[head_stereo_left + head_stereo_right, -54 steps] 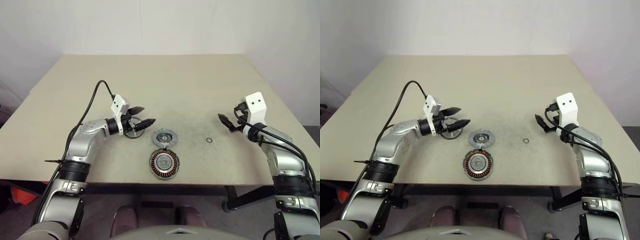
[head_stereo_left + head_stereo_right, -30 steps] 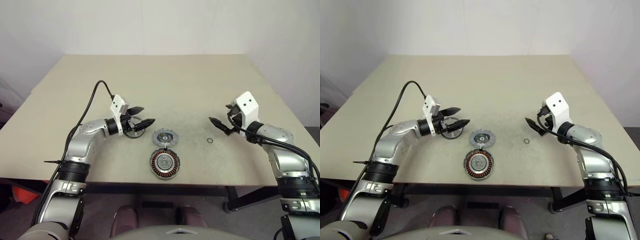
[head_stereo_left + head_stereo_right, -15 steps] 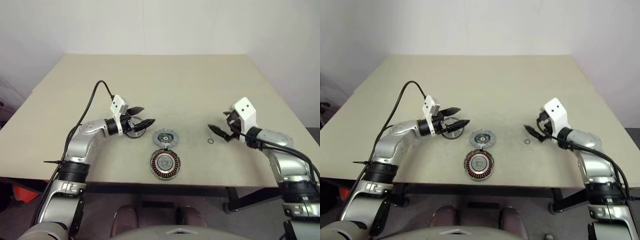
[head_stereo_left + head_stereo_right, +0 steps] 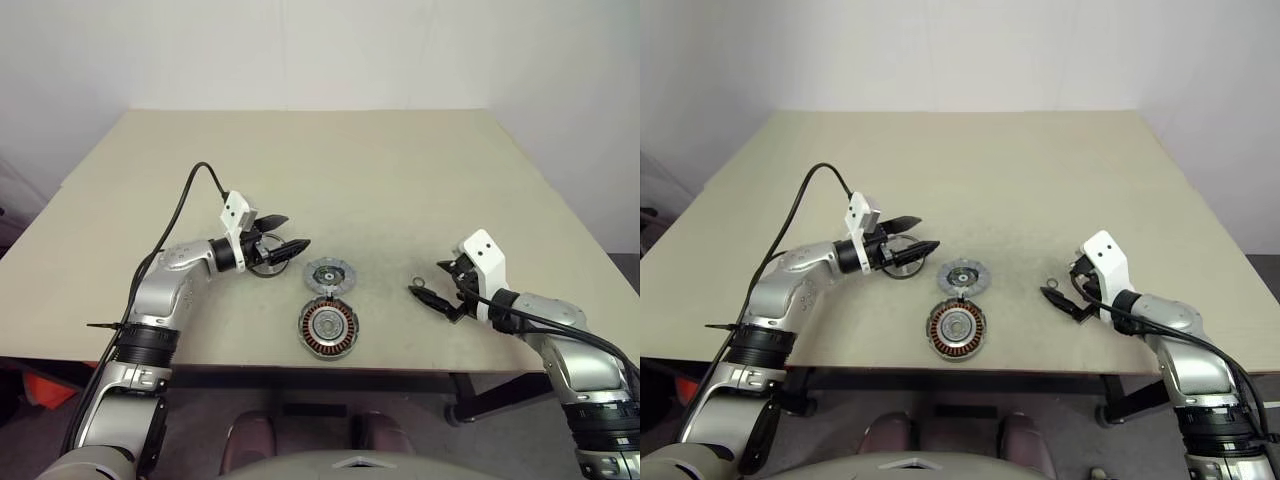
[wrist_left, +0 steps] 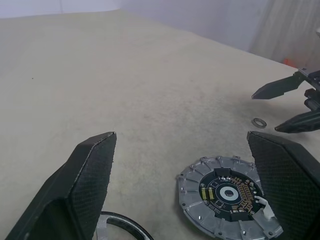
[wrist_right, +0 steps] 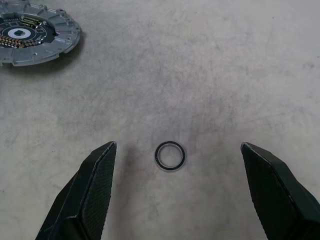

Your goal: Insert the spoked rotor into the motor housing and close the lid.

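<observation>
The motor housing (image 4: pixel 329 328), a dark-rimmed puck with copper windings, lies near the table's front edge. Just behind it lies the round grey lid (image 4: pixel 329 274), circuit board facing up. The spoked rotor (image 4: pixel 268 267) lies to the left of the lid, mostly hidden under my left gripper (image 4: pixel 297 230). That gripper hovers open and level above it, holding nothing. My right gripper (image 4: pixel 428 279) is open and low over the table. Its fingers straddle a tiny thin ring (image 6: pixel 169 155) without touching it.
The beige table (image 4: pixel 350 170) stretches bare behind the parts, with its front edge close to the housing. The left wrist view shows the lid (image 5: pixel 225 192), the small ring (image 5: pixel 259 122) and the right gripper's fingers (image 5: pixel 270 91) beyond it.
My right gripper has come down and back toward the front edge, tilting downward until it straddles the small ring. The left gripper and the parts have not moved.
</observation>
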You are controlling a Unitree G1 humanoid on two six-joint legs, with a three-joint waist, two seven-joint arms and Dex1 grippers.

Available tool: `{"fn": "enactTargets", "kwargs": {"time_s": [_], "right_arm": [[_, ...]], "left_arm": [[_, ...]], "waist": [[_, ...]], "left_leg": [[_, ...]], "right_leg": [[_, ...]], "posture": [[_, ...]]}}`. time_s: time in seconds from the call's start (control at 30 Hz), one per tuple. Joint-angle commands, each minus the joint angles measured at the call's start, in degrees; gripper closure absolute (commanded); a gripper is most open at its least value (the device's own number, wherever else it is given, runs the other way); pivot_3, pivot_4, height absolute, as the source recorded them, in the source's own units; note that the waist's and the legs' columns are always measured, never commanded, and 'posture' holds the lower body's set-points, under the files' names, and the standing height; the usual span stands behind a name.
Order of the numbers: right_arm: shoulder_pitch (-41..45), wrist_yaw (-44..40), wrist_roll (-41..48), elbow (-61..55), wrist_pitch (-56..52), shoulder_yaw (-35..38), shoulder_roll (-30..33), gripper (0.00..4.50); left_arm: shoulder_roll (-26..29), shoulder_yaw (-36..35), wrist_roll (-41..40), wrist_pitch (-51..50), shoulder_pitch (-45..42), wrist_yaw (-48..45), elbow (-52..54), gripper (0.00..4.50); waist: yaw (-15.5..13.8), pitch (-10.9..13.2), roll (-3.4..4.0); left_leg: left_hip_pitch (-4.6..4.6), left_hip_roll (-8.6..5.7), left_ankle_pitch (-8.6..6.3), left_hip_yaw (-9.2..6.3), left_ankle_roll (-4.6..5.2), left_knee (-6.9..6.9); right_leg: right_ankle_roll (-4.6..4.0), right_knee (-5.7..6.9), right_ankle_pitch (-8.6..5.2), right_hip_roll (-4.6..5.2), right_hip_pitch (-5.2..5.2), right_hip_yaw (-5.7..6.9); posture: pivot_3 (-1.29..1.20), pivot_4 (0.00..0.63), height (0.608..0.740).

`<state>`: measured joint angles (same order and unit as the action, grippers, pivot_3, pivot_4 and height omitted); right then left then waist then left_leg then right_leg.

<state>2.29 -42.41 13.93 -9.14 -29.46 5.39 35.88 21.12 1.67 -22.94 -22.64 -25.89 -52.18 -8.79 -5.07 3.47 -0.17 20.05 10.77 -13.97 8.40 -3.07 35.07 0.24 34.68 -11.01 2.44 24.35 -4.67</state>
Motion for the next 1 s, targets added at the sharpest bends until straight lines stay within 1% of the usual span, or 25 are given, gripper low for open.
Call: {"fn": "enactTargets", "kwargs": {"time_s": [0.03, 0.2, 0.3, 0.57, 0.6, 0.87, 0.93, 1.0], "right_arm": [[0.50, 0.59, 0.44, -0.76, 0.54, -0.10, -0.45, 0.00], [1.51, 1.31, -0.40, 2.45, 1.49, -0.68, -1.08, 0.00], [1.82, 1.12, -0.77, 4.39, 2.05, -1.07, -0.85, 0.59], [1.67, -0.07, -1.50, 5.58, 3.21, -1.49, 0.22, 3.43], [1.63, -0.14, -1.60, 5.58, 3.29, -1.56, 0.28, 3.72], [1.08, 0.16, -2.14, 5.17, 2.96, -1.46, 0.60, 3.72], [-0.03, -0.76, -1.64, 3.89, 2.30, -1.29, 1.35, 3.72], [-3.27, -2.91, -0.64, 0.75, 1.70, -0.69, 3.39, 3.72]], "left_arm": [[0.44, -0.62, -0.27, 0.71, -0.83, -0.20, 1.62, 0.07], [0.64, -0.74, -0.26, 0.59, -0.69, -0.02, 2.13, 0.07], [0.93, -0.91, -0.19, 0.59, -0.59, 0.17, 2.51, 0.04], [1.11, -0.88, -0.16, 0.50, -0.45, 0.51, 3.16, 0.04], [1.14, -0.91, -0.17, 0.51, -0.49, 0.52, 3.13, 0.04], [1.22, -0.89, -0.16, 0.61, -0.48, 0.56, 2.98, 0.04], [1.17, -0.84, -0.15, 0.64, -0.43, 0.59, 2.92, 0.04], [1.21, -0.86, -0.19, 0.61, -0.28, 0.51, 2.81, 0.04]], "waist": [[0.00, 0.00, 0.00], [0.00, 0.00, 0.00], [0.09, 0.00, 0.00], [0.55, 0.00, 0.00], [0.57, 0.00, 0.00], [0.65, 0.00, -0.01], [0.61, 0.00, 0.00], [0.26, 0.00, 0.00]], "left_leg": [[0.00, 0.00, 0.00, 0.00, 0.00, 0.00], [0.01, -0.01, 0.00, 0.00, 0.00, -0.01], [0.00, -0.01, 0.00, 0.00, 0.00, -0.01], [0.01, -0.02, 0.00, 0.00, 0.00, -0.01], [0.01, -0.02, 0.00, 0.00, 0.00, -0.01], [0.01, -0.01, 0.00, 0.00, 0.00, -0.01], [0.01, -0.01, 0.00, 0.00, 0.00, -0.01], [0.01, -0.03, 0.00, -0.01, 0.00, -0.01]], "right_leg": [[0.00, 0.00, 0.00, 0.00, 0.00, 0.01], [0.00, 0.00, 0.00, 0.01, 0.00, 0.01], [0.00, 0.00, 0.00, 0.01, 0.00, 0.01], [-0.01, 0.00, 0.00, 0.02, -0.01, 0.02], [-0.01, 0.00, 0.00, 0.02, -0.01, 0.02], [-0.01, 0.00, 0.00, 0.02, -0.02, 0.03], [-0.01, -0.01, 0.00, 0.03, -0.02, 0.03], [-0.01, -0.02, 0.00, 0.05, -0.03, 0.04]], "posture": [[0.00, 0.000, 0.740], [0.00, 0.000, 0.740], [0.00, 0.000, 0.740], [0.00, 0.000, 0.740], [0.00, 0.000, 0.740], [0.00, 0.000, 0.740], [0.00, 0.000, 0.740], [0.00, 0.000, 0.740]]}}
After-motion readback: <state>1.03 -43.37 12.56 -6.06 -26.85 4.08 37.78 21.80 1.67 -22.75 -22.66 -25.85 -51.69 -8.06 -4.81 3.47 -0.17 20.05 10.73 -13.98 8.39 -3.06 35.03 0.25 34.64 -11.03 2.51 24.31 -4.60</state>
